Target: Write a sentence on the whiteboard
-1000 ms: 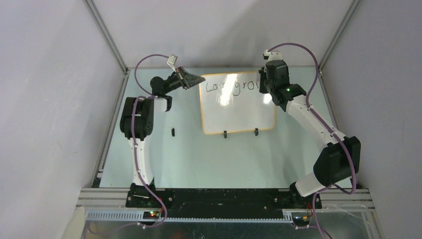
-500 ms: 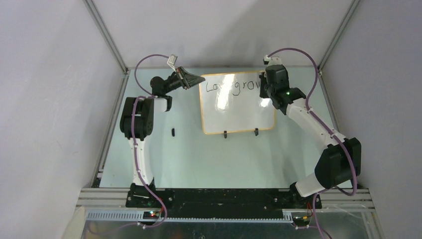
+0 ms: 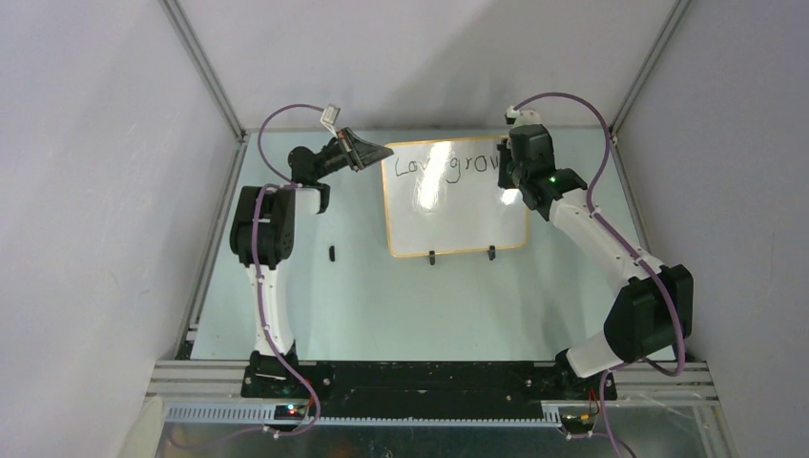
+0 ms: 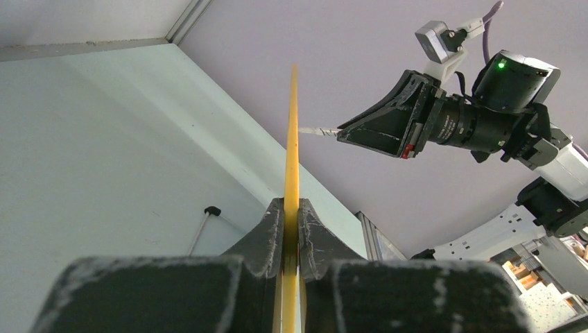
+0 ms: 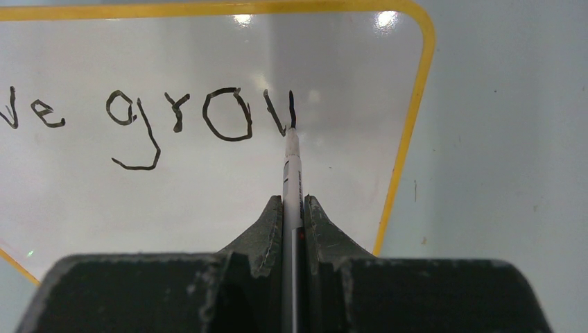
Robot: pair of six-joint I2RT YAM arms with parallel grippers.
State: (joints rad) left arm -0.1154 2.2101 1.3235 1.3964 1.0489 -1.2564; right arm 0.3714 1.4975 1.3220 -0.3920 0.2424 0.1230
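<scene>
overhead view of a pale green table with two robot arms bolted at its 6 o'clock edge. the whiteboard sits toward 12 o'clock from the table's middle. it is a white rectangle with a thin orange rim, and two small black stand feet show at its 6 o'clock edge.

the left gripper meets the board at its 10 o'clock corner. in the left wrist view, the left gripper's jaws are pressed onto the orange rim of the whiteboard, pinching the board edge-on between them. the right gripper shows beyond the rim at 2 o'clock in that view, with the white tip of the marker poking out toward the board.

from overhead, the right gripper hovers over the board's 2 o'clock corner. in the right wrist view, the right gripper's jaws are closed tight on a thin white marker that points to 12 o'clock. its black tip touches the board surface.

the sentence runs along the board's 12 o'clock edge in thin black handwriting. up close, the sentence reads "ve gro", followed by a v-shaped stroke that ends at the marker tip. overhead, "lo" sits before it, partly washed out by glare.

a small black object lies on the table at 8 o'clock from the board, well apart from it; it is too small to identify.
</scene>
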